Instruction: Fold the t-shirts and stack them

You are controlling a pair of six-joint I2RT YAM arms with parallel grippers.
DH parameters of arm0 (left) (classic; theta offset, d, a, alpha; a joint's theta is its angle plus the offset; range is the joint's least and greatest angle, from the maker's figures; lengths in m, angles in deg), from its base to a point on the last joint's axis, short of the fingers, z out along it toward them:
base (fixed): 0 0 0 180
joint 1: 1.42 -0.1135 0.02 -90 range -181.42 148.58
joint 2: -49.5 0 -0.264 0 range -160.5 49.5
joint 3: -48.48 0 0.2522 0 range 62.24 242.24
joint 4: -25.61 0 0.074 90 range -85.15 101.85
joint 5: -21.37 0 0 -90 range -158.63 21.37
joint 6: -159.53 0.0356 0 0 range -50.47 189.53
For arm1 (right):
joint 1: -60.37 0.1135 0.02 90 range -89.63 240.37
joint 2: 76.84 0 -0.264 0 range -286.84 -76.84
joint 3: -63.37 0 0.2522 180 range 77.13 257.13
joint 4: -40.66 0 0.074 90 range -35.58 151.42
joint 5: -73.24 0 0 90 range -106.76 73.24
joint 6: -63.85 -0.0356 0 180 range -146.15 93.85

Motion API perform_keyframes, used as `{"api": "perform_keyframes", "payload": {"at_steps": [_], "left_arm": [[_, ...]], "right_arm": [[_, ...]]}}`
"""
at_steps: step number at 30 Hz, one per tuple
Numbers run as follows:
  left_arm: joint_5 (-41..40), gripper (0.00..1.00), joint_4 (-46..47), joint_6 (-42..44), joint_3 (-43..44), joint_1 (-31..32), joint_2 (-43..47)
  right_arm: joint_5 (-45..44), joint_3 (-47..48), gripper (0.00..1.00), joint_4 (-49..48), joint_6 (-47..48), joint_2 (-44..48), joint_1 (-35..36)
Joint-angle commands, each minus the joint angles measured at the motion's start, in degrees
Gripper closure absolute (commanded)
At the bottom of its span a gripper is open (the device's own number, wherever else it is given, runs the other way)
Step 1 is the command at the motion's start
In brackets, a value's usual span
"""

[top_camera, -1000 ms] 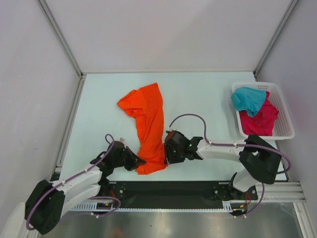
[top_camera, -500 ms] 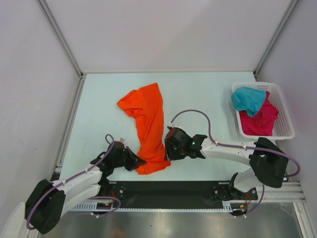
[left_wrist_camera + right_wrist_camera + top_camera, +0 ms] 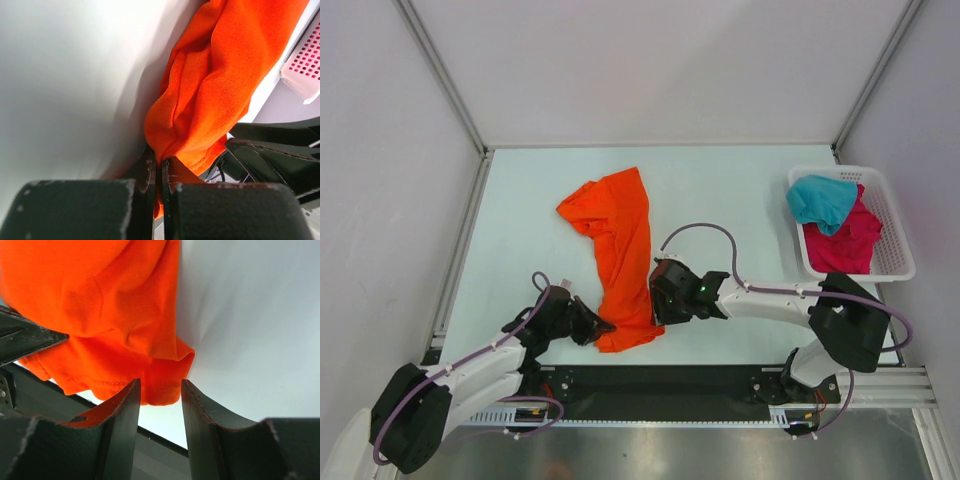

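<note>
1. The orange shirt (image 3: 623, 250) is laid in a long, crumpled strip on the desk (image 3: 740, 190), from the middle toward the near edge.
2. Its near left corner is pinched by the left hand (image 3: 159, 167), whose fingers are clenched on the cloth.
3. The right hand (image 3: 160, 387) is held released at the near right corner, with the hem seen just at the gap between its spread fingers.
4. The teal shirt (image 3: 820, 200) is heaped on the pink shirt (image 3: 845, 248) inside the white basket (image 3: 900, 262) at the desk's right side.

Orange shirt (image 3: 625, 250) rumpled; teal shirt (image 3: 820, 200) overlaps pink shirt (image 3: 847, 247).
</note>
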Motion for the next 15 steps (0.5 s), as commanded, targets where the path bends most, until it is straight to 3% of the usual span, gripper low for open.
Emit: {"api": "perform_keyframes", "payload": {"at_steps": [1,15], "left_arm": [[0.85,1.0,-0.14,-0.76,-0.62,-0.46,0.23],[1.46,1.0,1.7,-1.29,-0.54,-0.99,0.59]], "right_arm": [[-0.05,-0.21,0.57,-2.71,-0.18,-1.66,0.42],[0.3,-2.14,0.57,-3.86,-0.88,-2.71,0.42]]}}
